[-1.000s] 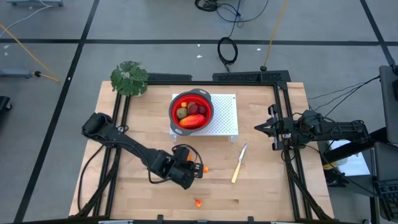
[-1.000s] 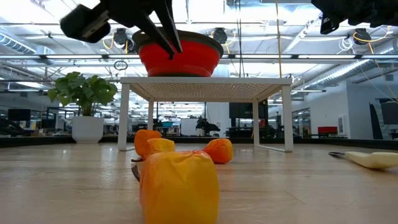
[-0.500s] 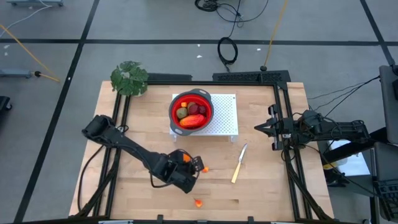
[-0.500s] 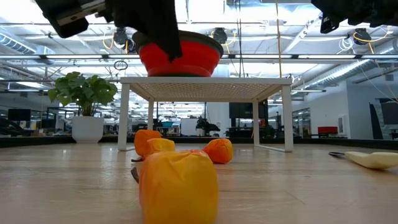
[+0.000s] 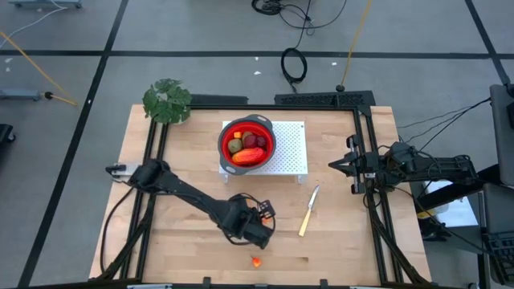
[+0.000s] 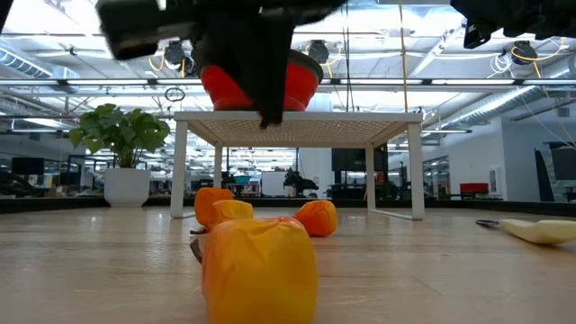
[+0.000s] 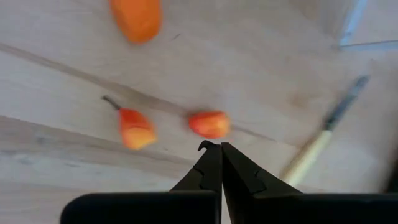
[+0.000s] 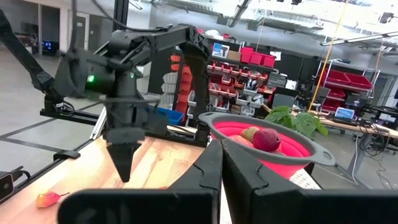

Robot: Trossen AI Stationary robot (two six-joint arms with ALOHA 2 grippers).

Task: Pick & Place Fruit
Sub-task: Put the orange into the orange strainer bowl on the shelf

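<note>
My left gripper hangs shut over the near middle of the table, empty, fingers pointing down. Its wrist view shows the shut fingertips above three small orange fruit pieces lying on the wood. One more orange piece lies nearer the table's near edge. The red bowl stands on a white perforated stand. It holds an olive-brown oval, a dark red round piece and the elongated red-orange piece. My right gripper waits shut at the table's right side.
A slim pale-handled knife lies right of my left gripper, also visible as a knife in the left wrist view. A potted plant stands at the far left corner. Bare wood lies to the left and along the near edge.
My left gripper has moved toward the table's right edge and slightly nearer, and now covers the small orange pieces that showed beside it in the high view. In the low view it has shifted right and come lower. The fruit has not moved.
</note>
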